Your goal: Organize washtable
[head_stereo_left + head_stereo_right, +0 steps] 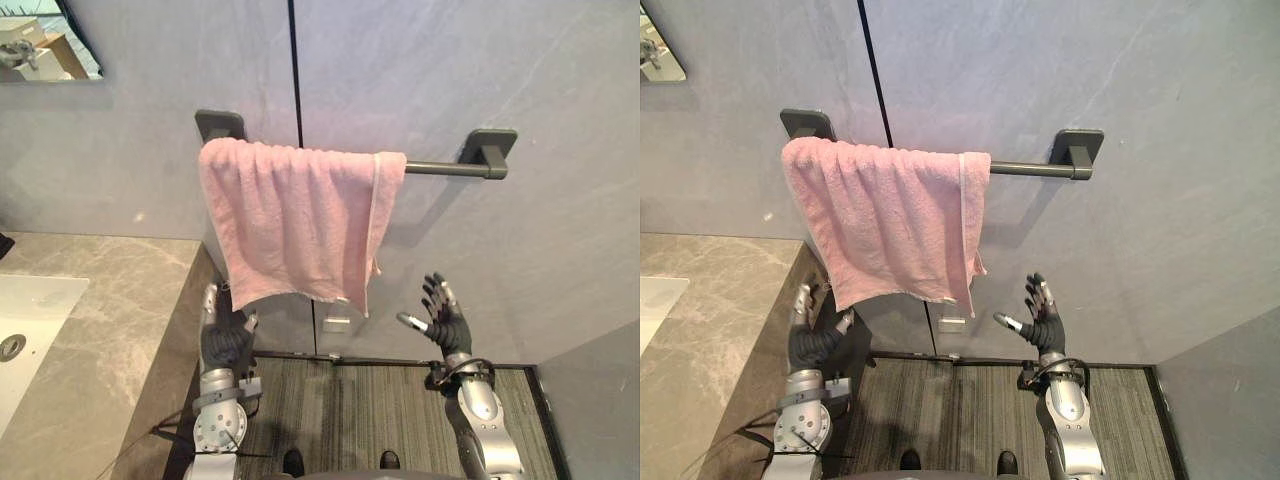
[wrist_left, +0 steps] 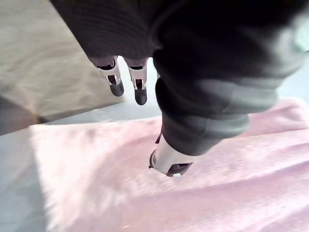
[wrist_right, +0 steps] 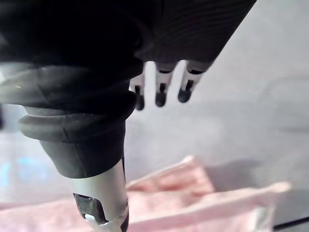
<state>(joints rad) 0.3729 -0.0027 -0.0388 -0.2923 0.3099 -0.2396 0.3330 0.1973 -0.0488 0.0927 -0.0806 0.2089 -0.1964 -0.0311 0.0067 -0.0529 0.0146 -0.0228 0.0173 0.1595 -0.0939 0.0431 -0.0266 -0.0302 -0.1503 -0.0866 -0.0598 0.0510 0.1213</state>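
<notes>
A pink towel (image 1: 295, 220) hangs draped over a dark wall-mounted rail (image 1: 440, 166), bunched toward the rail's left end. My left hand (image 1: 226, 338) is raised below the towel's lower left corner, next to the counter's side, with its fingers straight and holding nothing. Below the towel's lower right corner my right hand (image 1: 443, 318) is up with fingers spread, apart from the cloth. In the left wrist view the towel (image 2: 169, 193) lies past the fingers (image 2: 140, 92). The right wrist view shows the towel (image 3: 203, 198) beyond the thumb (image 3: 104, 203).
A beige stone counter (image 1: 110, 330) with a white sink (image 1: 25, 330) stands at the left. A mirror corner (image 1: 45, 40) shows at the upper left. The grey wall (image 1: 500, 60) is straight ahead, and a dark ribbed mat (image 1: 370, 410) covers the floor below.
</notes>
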